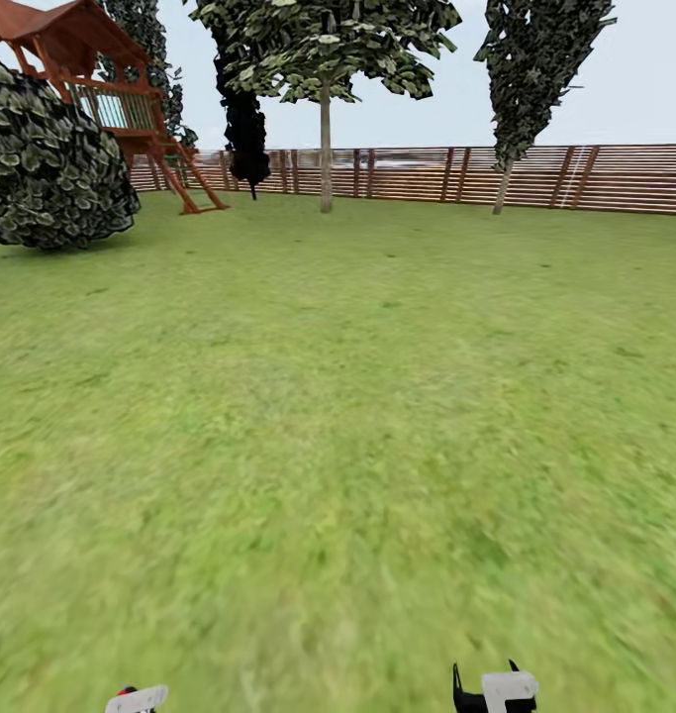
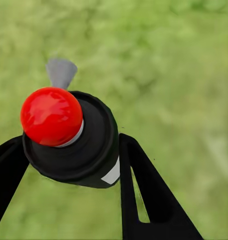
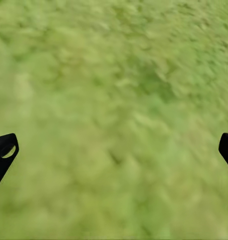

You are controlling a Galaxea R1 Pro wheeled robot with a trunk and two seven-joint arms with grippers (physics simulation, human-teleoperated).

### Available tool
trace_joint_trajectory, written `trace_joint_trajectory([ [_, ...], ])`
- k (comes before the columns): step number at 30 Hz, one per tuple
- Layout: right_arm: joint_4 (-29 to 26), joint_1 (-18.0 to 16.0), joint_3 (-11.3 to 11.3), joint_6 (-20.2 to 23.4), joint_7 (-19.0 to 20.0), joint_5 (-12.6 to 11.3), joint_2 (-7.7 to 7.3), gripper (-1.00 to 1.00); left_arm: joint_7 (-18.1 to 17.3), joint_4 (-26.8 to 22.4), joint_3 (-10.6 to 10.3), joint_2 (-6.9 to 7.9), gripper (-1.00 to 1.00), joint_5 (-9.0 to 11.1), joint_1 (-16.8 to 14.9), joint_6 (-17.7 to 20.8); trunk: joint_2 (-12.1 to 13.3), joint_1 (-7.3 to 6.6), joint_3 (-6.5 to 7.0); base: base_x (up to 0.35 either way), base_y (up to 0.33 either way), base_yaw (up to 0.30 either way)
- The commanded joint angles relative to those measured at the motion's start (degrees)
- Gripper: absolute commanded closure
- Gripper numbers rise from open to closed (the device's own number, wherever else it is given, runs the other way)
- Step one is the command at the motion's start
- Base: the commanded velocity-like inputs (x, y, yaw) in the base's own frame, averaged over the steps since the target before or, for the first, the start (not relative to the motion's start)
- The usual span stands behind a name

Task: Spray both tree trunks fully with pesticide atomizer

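Observation:
My left gripper is shut on the pesticide atomizer, a black canister with a red ball cap and a grey nozzle, held above the grass floor. In the head view the left gripper peeks in at the bottom edge. My right gripper is open over grass with nothing between its fingers, and also appears low in the head view. Two trees stand far ahead by the fence: one pale trunk near the middle, another trunk further right.
A wide green lawn stretches to a brown slatted fence. A large dark bush and a red wooden playhouse stand at the far left. A near-black cypress rises left of the middle tree.

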Motion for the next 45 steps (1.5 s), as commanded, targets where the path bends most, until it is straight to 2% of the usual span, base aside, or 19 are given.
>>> trace_joint_trajectory([
  [1, -0.01, 0.0, 0.0, 0.02, 0.0, 0.0, 0.0, -1.0, 0.0, 0.0, -0.01, -0.01, 1.0, -0.01, 0.0, 0.01, 0.0, 0.0, 0.0, 0.339, 0.0, 0.0],
  [45, 0.0, 0.03, 0.0, 0.04, 0.0, 0.0, 0.0, -1.0, 0.0, 0.0, -0.01, 0.04, 1.0, 0.03, 0.0, 0.03, 0.0, 0.0, 0.0, 0.34, 0.0, 0.0],
])
